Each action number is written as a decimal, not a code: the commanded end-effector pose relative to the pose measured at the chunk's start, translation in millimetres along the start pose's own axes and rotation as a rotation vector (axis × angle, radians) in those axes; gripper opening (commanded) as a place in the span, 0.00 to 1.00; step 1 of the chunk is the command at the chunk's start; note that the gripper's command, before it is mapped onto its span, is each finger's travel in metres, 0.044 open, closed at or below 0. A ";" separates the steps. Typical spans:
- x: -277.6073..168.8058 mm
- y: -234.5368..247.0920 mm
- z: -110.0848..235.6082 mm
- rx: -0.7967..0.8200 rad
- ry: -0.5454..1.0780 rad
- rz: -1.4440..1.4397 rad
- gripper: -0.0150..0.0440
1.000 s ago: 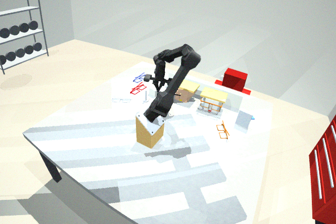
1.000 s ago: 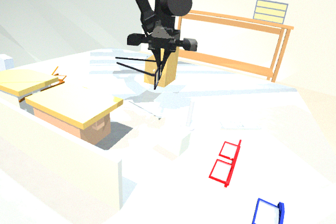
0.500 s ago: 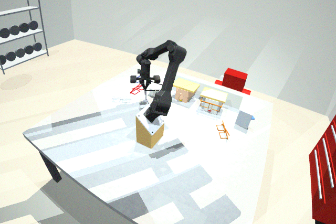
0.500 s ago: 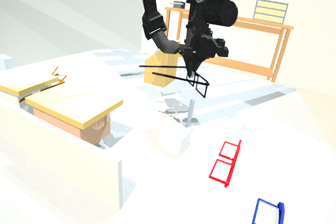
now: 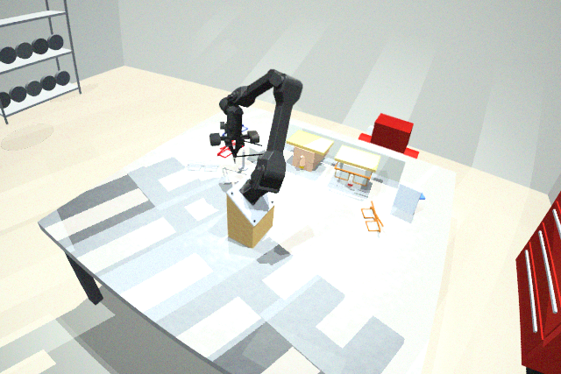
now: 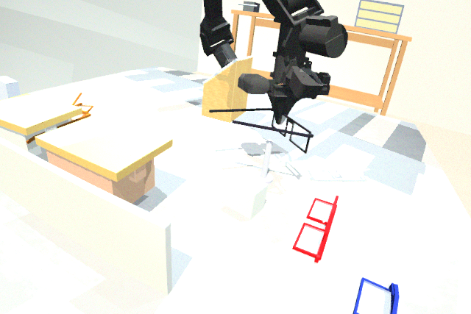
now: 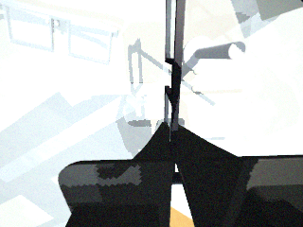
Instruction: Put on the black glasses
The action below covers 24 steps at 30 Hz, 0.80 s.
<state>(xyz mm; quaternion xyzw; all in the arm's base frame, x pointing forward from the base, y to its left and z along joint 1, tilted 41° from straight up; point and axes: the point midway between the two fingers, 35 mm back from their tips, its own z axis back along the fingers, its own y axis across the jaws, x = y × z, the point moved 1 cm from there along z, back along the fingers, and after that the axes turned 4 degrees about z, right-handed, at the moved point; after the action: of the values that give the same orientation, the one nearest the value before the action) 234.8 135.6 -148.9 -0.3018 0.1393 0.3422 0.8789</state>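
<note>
The pick-up is done: the pincer (image 6: 282, 119) is clenched on the black glasses (image 6: 288, 130), gripping the frame front near the bridge, and carries them in the air above the surface (image 6: 228, 249), temples spread and trailing to one side of the pincer. Everything else is left: neither display head wears them, and which head bears the yellow tag cannot be made out. The nearer head (image 6: 135, 181), under a yellow-topped cover, lies well off to the pincer's temple side; the other head (image 5: 355, 175), with orange frames on it, lies beyond that. The arm reaches up from its wooden pedestal (image 5: 248, 234), bends sharply at the elbow and points the pincer nearly straight down over a small white post (image 6: 267, 158), with the red glasses (image 6: 315, 229) farther out
</note>
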 end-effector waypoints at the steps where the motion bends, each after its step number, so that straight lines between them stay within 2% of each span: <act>1: -4.1 0.0 -25.0 -0.005 0.013 0.009 0.25; 4: -5.1 -0.1 -34.7 -0.006 0.014 0.009 0.25; 24: -15.1 8.4 -34.7 -0.005 0.014 0.009 0.25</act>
<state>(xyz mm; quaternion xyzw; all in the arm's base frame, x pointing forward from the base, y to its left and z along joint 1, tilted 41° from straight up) 219.1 110.3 -172.7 -0.3074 0.1466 0.3462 0.8742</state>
